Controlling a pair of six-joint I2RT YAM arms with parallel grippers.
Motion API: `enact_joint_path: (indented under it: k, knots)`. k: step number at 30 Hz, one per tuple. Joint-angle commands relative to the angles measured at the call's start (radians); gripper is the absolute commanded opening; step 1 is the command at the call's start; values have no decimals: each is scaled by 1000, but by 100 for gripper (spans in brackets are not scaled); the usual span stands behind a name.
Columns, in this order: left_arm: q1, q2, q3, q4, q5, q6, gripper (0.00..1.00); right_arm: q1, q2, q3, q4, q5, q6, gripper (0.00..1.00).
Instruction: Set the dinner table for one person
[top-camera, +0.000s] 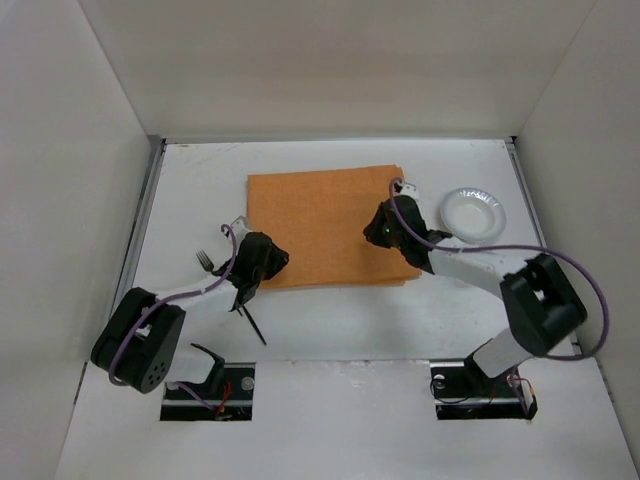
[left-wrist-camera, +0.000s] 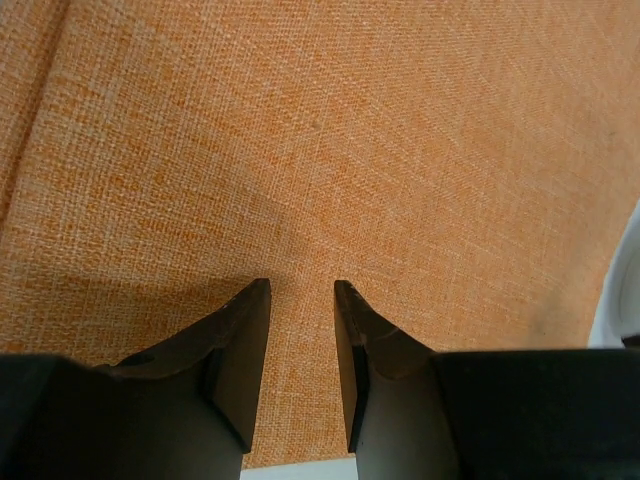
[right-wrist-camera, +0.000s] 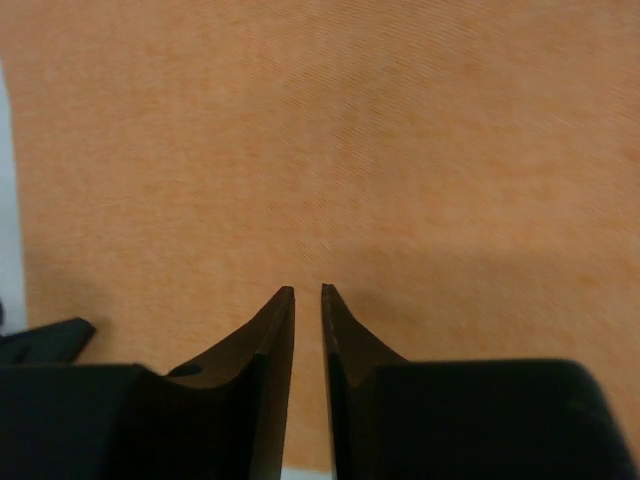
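Spotter: Grippers first. How do they stand?

Operator: I see the left gripper (left-wrist-camera: 300, 290) with its jaws apart and nothing between them, low over the orange mat (top-camera: 320, 225) by its near-left corner. The right gripper (right-wrist-camera: 308, 292) has its jaws almost together, with only a thin slit between them. It is also empty, and it sits over the mat's right side.

Spotter: And the dinner table?

Operator: The dinner table (top-camera: 350, 320) is the white top under everything, and the mat lies in the middle toward the back. A white bowl (top-camera: 473, 212) sits on bare table just right of the mat. A fork (top-camera: 205, 261) lies on the left beside my left arm, with a dark utensil (top-camera: 252, 322) near it that I can't identify.

Spotter: What worries you?

Operator: Snagging the cloth. The left tips look close to the weave, so if I drag them sideways at this height I expect the mat to wrinkle or slide. My right arm also runs near the bowl, and a wide swing could knock it. My left wrist camera shows mostly mat, so I'd be reaching for the fork on the top view alone and might shove it instead of pinching it.
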Motion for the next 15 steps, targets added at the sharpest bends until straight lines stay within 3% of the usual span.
enact_joint_path:
  k: [1, 5, 11, 15]
  knots:
    - [9, -20, -24, 70, -32, -17, 29, -7, 153, 120, 107, -86, 43, 18]
    - [65, -60, -102, 70, -61, -6, 29, -4, 227, 64, 170, -99, 159, 8]
    - [159, -75, -136, 73, -37, -6, 29, 33, 245, -54, 226, -74, 266, 6]
    - [158, -95, -119, 70, -35, 3, 29, 44, 170, -64, 216, -62, 240, 12]
